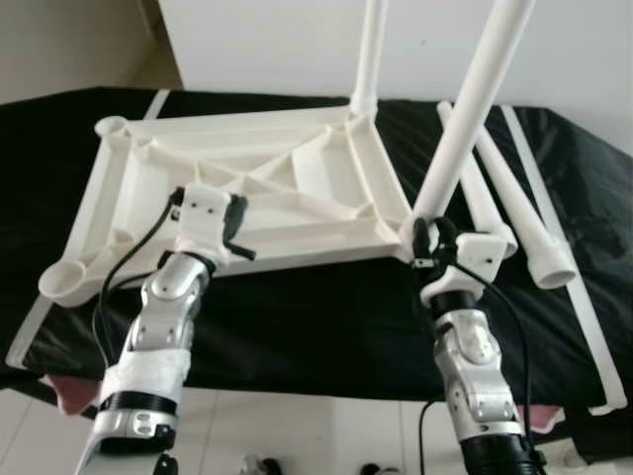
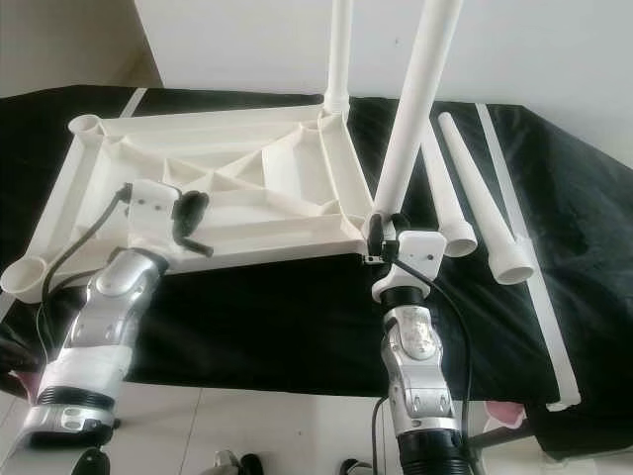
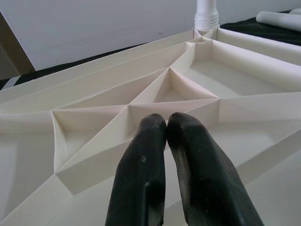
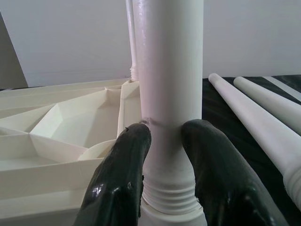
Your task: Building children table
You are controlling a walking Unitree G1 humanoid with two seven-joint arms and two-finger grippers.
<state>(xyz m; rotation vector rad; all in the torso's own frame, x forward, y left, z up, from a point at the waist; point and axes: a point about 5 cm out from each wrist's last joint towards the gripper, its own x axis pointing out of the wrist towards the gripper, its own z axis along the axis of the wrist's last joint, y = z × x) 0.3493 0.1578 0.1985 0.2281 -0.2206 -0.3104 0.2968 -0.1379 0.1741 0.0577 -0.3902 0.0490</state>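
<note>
The white plastic tabletop [image 1: 247, 188] lies upside down on a black cloth, its ribbed underside up. One white leg [image 1: 368, 59] stands in the far right corner socket. A second leg [image 1: 465, 109] leans up from the near right corner, and my right gripper [image 4: 165, 134] is shut on it just above its threaded base [image 4: 167, 197]. My left gripper [image 3: 165, 123] is shut with nothing in it, resting over the ribs near the tabletop's front edge [image 1: 232, 223]. Two loose legs [image 1: 519, 213] lie on the cloth to the right.
Empty round sockets sit at the tabletop's far left corner [image 1: 111, 127] and near left corner [image 1: 64, 282]. The black cloth [image 1: 326, 327] covers the bench and hangs over its front edge. A white wall [image 1: 297, 45] stands behind. Pale floor tiles [image 1: 297, 435] lie below.
</note>
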